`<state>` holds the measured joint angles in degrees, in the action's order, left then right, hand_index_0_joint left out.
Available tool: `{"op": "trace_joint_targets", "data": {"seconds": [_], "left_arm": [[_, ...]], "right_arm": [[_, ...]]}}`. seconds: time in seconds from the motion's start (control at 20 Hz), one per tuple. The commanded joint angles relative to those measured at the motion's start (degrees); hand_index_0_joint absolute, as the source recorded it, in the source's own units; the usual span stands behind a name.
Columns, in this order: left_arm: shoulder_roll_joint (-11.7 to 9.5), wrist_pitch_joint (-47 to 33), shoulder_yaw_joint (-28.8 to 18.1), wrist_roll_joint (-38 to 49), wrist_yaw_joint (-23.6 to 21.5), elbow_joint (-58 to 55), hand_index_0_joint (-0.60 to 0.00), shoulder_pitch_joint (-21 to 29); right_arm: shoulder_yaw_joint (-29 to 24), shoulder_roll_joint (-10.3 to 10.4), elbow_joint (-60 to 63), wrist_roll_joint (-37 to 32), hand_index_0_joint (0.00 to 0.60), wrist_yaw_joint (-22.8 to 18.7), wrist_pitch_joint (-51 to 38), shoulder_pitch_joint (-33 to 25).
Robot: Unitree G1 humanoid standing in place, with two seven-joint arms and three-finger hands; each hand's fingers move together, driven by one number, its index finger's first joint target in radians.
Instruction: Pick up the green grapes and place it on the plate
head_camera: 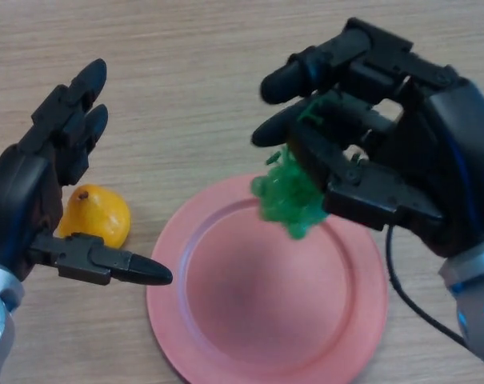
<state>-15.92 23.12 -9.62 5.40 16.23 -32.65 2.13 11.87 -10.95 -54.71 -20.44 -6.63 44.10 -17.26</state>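
Observation:
A bunch of green grapes (288,198) hangs in the air over the far edge of a pink plate (226,328). My right hand (386,152) comes in from the right and is shut on the grapes, fingers and thumb curled round the stem end. The bunch dangles below the fingers, apart from the plate. My left hand (46,184) is open at the left, fingers straight and thumb pointing toward the plate's left rim, holding nothing.
An orange-yellow fruit (98,213) lies on the wooden table (194,96) just left of the plate, partly behind my left hand's thumb.

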Motion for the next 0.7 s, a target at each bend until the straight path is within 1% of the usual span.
{"op": "trace_joint_targets", "data": {"seconds": [0.05,0.1,0.15,0.2,0.25,0.3,0.4,0.45,0.5,0.65,0.7], "left_arm": [[-1.8,-3.9,-3.9,2.5,-1.0,-3.7,0.000,1.0],[-1.8,-4.0,-4.0,2.5,-1.1,-3.5,0.000,1.0],[-1.8,-4.2,-4.0,2.3,-1.3,-3.5,0.000,1.0],[-1.8,-4.8,-4.0,1.7,-1.5,-3.3,0.000,0.9],[-1.8,-5.2,-4.0,1.4,-1.6,-3.2,0.000,0.7],[-1.7,-5.4,-4.3,1.2,-1.2,-3.4,0.000,0.2],[-1.5,-5.6,-4.7,1.6,-1.3,-3.4,0.000,-0.1],[-1.5,-5.5,-4.7,1.7,-1.4,-3.6,0.000,-0.1],[-1.6,-4.8,-4.7,2.0,-1.6,-4.1,0.000,0.1],[-1.4,-3.1,-4.2,2.7,-1.8,-5.1,0.000,0.3],[-1.4,-3.0,-3.9,2.8,-1.9,-5.2,0.000,0.5]], "right_arm": [[2.3,-0.4,-4.3,4.4,0.600,4.9,-2.5,1.6],[3.6,-1.0,-4.5,7.4,0.500,7.4,-1.9,2.5],[4.3,-1.2,-4.4,9.2,0.399,8.9,-2.0,2.6],[5.3,-1.1,-3.8,13.5,0.250,12.4,-2.9,3.1],[6.1,-0.8,-3.2,17.1,0.150,15.2,-3.9,3.6],[8.4,-0.2,-0.7,25.2,0.006,20.0,-7.7,3.5],[9.6,0.0,1.4,28.2,0.000,19.8,-10.7,2.5],[9.4,0.0,1.7,28.5,0.000,19.9,-10.6,2.1],[8.6,0.1,2.2,28.9,0.000,20.3,-11.2,2.0],[5.7,0.1,3.0,27.2,0.000,19.9,-12.0,0.7],[3.7,0.1,3.6,27.6,0.000,20.8,-13.5,0.6]]}}
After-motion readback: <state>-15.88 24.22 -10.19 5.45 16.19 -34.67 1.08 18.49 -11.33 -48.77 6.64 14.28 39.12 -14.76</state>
